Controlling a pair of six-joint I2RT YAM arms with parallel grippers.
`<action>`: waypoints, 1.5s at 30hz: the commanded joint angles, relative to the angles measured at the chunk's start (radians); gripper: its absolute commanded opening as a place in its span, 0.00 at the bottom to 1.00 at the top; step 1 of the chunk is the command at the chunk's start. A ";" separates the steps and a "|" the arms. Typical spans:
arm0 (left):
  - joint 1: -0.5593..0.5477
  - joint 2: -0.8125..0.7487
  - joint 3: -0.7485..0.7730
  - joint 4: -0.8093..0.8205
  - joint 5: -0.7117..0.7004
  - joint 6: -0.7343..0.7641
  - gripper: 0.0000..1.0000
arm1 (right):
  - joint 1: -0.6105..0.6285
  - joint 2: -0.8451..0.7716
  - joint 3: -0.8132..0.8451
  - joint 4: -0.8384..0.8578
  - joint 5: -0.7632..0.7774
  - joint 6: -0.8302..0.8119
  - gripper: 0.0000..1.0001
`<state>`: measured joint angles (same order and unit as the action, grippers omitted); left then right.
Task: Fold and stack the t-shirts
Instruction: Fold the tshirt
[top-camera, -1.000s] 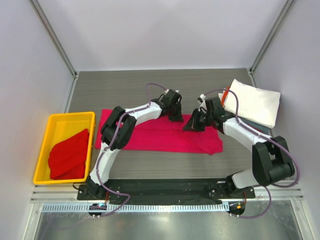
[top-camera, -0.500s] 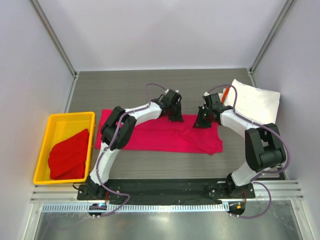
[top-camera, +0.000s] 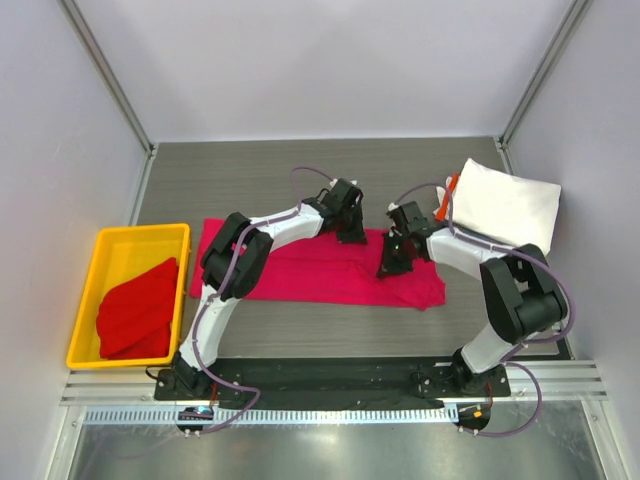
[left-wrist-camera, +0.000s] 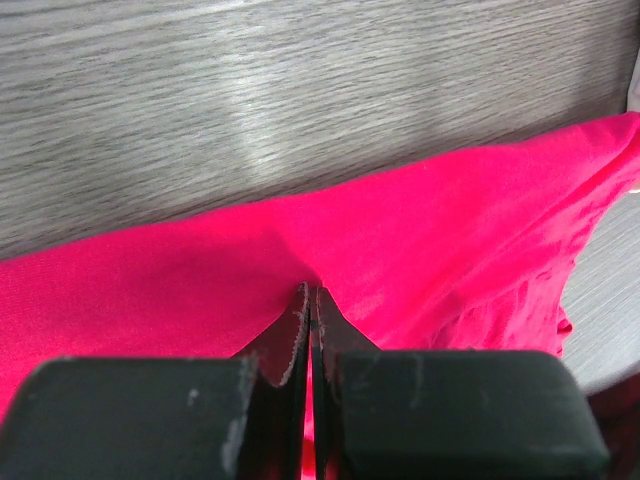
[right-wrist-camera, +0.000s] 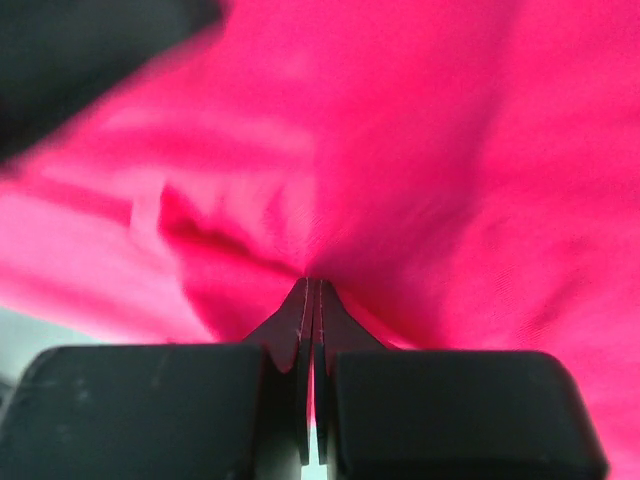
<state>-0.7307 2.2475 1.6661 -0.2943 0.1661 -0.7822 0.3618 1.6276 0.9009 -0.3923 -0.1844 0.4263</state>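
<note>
My left gripper (left-wrist-camera: 310, 300) is pinched shut on the far edge of the pink shirt (top-camera: 300, 272), which lies spread across the middle of the desk (top-camera: 250, 180). My right gripper (right-wrist-camera: 311, 290) is closed too, but empty, coming down to the shirt (further right). A red shirt (top-camera: 135, 310) lies in the tray (top-camera: 118, 240) at the left edge.

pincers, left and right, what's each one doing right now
left pincer: closed, pinching the far edge of the magenta-pink t-shirt
right pincer: closed, empty, moving down to the same shirt
</note>
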 joint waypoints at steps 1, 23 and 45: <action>0.004 0.006 0.007 -0.049 0.006 0.006 0.00 | 0.077 -0.151 -0.048 -0.043 -0.098 0.029 0.02; 0.004 -0.271 -0.198 0.130 0.016 0.106 0.28 | 0.126 -0.529 -0.112 -0.224 0.270 0.166 0.52; -0.225 -0.321 -0.163 -0.106 -0.192 0.182 0.49 | -0.130 -0.381 -0.108 -0.074 0.261 0.127 0.01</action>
<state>-0.9432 1.8984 1.4410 -0.2844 0.0929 -0.6193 0.2462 1.2186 0.7433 -0.5426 0.1112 0.5785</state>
